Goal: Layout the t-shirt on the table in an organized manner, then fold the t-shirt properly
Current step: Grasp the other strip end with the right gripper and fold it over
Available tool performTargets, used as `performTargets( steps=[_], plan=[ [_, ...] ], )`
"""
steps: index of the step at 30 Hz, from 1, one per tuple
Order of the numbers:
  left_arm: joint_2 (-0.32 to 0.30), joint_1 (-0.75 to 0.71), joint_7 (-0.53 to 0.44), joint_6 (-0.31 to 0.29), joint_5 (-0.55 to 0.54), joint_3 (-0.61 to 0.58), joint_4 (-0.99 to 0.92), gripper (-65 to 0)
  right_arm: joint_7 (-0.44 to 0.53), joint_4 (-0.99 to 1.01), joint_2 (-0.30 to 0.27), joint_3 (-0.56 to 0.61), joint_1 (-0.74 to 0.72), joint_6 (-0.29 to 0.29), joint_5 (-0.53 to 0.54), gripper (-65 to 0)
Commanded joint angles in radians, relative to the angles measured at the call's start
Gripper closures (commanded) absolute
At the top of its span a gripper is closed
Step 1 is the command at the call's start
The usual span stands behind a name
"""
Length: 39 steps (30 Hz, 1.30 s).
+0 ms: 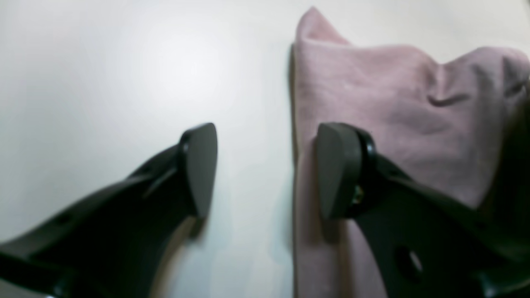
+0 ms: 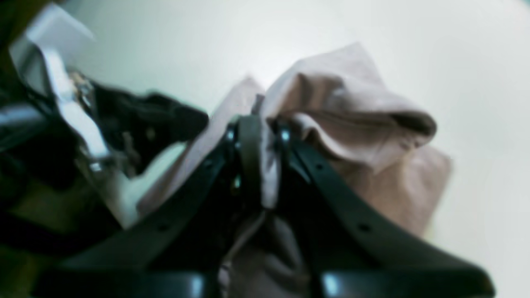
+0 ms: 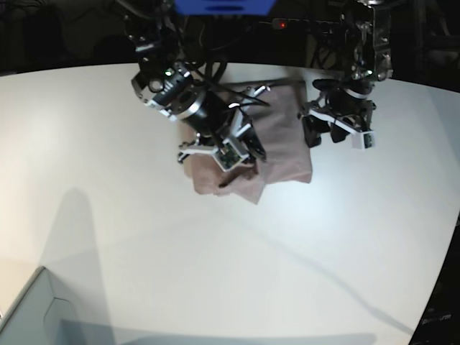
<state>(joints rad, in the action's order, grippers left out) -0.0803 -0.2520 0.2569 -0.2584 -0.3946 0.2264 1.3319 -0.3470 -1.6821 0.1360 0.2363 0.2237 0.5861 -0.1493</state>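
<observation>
Right end effector [image 2: 256,136] pinches the mauve t-shirt [image 3: 277,144]; left end effector [image 1: 267,169] gapes wide, straddling its edge on the white worktop [image 3: 108,165].

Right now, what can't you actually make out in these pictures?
- Dusty mauve cotton t-shirt: base view, the right gripper and its arm cover the left part; collar and sleeves unclear.
- Left wrist view: the black left gripper hides the cloth beneath.
- Right wrist view: blurred.

I see my left gripper [image 1: 267,169] with jaws apart, straddling the t-shirt [image 1: 397,124] edge on the desk [image 1: 103,74].
</observation>
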Motion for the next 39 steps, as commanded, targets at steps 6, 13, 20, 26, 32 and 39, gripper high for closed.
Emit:
performTargets(
  steps=[6, 13, 20, 26, 32, 39],
  plan=[
    [-0.003, -0.004, -0.018, -0.009, -0.004, 0.003, 0.014, -36.7, 0.036, 0.090, -0.029, 0.134, -0.094, 0.008, 0.023, 0.0],
    [-0.003, -0.004, -0.018, -0.008, -0.002, 0.005, 0.016, -36.9, 0.035, 0.142, -0.031, 0.168, -0.140, 0.008, 0.023, -18.8],
    [-0.005, -0.008, -0.018, -0.008, -0.010, 0.005, 0.024, -37.0, 0.036, 0.018, -0.031, 0.117, -0.109, 0.008, 0.024, -41.1],
    [-0.005, -0.085, -0.018, -0.008, -0.013, 0.106, 0.107, -37.0, 0.036, -0.138, -0.031, -0.055, -0.040, 0.008, 0.024, -40.6],
    [-0.005, -0.145, -0.018, -0.009, -0.013, 0.258, 0.203, -37.1, 0.036, -0.097, -0.029, -0.168, 0.010, 0.008, 0.027, -26.9],
    [-0.002, -0.135, -0.018, -0.009, -0.013, 0.410, 0.220, -37.1, 0.041, 0.083, -0.028, -0.168, -0.007, 0.008, 0.027, -5.2]
  ],
)
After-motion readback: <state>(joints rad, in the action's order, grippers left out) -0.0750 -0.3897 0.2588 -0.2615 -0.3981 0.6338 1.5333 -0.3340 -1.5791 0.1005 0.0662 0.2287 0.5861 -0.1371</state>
